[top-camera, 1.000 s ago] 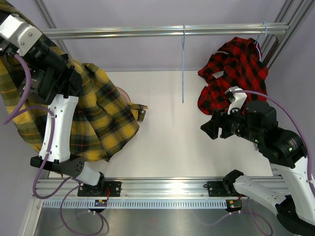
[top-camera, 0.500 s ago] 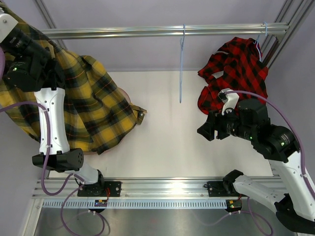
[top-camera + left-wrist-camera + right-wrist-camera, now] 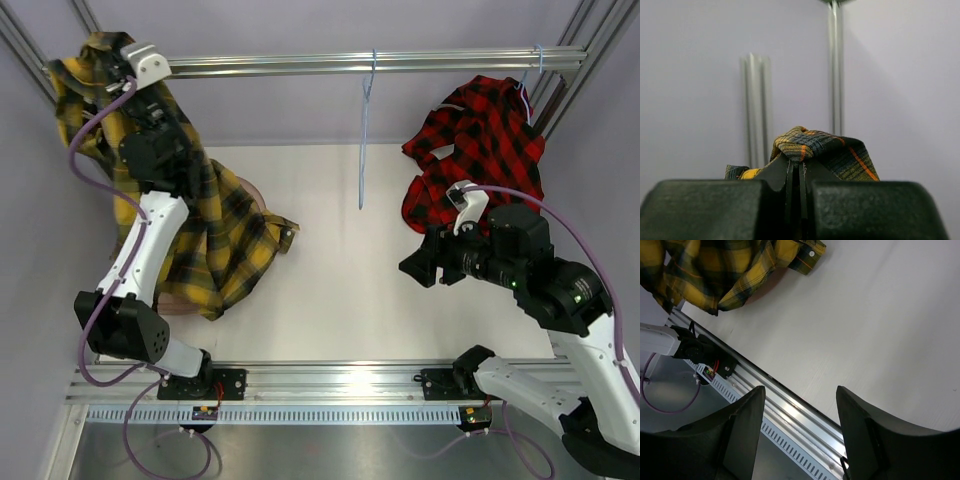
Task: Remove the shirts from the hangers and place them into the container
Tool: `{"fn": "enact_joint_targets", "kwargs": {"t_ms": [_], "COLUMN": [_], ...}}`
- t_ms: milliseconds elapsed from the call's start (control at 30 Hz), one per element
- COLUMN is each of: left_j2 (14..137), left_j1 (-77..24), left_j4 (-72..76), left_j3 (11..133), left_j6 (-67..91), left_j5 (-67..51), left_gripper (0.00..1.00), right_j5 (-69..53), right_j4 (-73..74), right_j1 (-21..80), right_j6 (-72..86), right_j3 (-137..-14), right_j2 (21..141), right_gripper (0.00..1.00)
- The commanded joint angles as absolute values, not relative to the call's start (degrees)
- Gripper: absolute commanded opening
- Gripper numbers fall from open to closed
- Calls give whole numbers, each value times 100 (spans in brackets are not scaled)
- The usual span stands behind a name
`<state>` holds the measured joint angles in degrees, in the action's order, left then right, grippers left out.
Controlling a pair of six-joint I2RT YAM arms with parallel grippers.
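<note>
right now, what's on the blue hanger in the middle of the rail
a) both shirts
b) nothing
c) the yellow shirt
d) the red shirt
B: the middle hanger hangs bare from the rail, the yellow shirt is pinched in the left fingers, and the red shirt hangs at the rail's right end.

The white worktop [image 3: 340,290] is bare across its middle and right side. Over by the left edge sits the container [image 3: 252,188], only slivers of its pinkish rim showing. The lower folds of the yellow-and-black shirt [image 3: 225,250] are draped right across it, and one cuff pokes out toward the worktop's centre. Whether that cuff touches the surface can't be told. At the far right corner the red-and-black shirt [image 3: 480,150] hangs over the worktop, contact unclear. A silver slotted rail [image 3: 340,385] runs along the near edge.
</note>
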<state>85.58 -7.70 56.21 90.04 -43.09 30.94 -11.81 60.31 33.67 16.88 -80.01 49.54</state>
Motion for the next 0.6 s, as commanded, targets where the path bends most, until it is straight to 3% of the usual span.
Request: {"fn": "enact_joint_targets", "kwargs": {"t_ms": [0, 333, 567], "left_j2": [7963, 7138, 6531], "left_j1": [-1115, -2214, -2347], "left_j4": [6301, 5837, 2951], "left_j3": [8466, 6066, 5265], "left_j6": [-4096, -2640, -328], "left_j5": [3628, 5596, 6231], "left_gripper": [0, 0, 0], "right_j5": [-1380, -1380, -1459], "right_j4": [5766, 5766, 5792], "right_j1": [3357, 3349, 3357], "right_j6": [1749, 1793, 1872], "right_j3": [-7945, -8024, -8025], "right_j2": [4834, 4448, 4061], "right_gripper": [67, 67, 67]}}
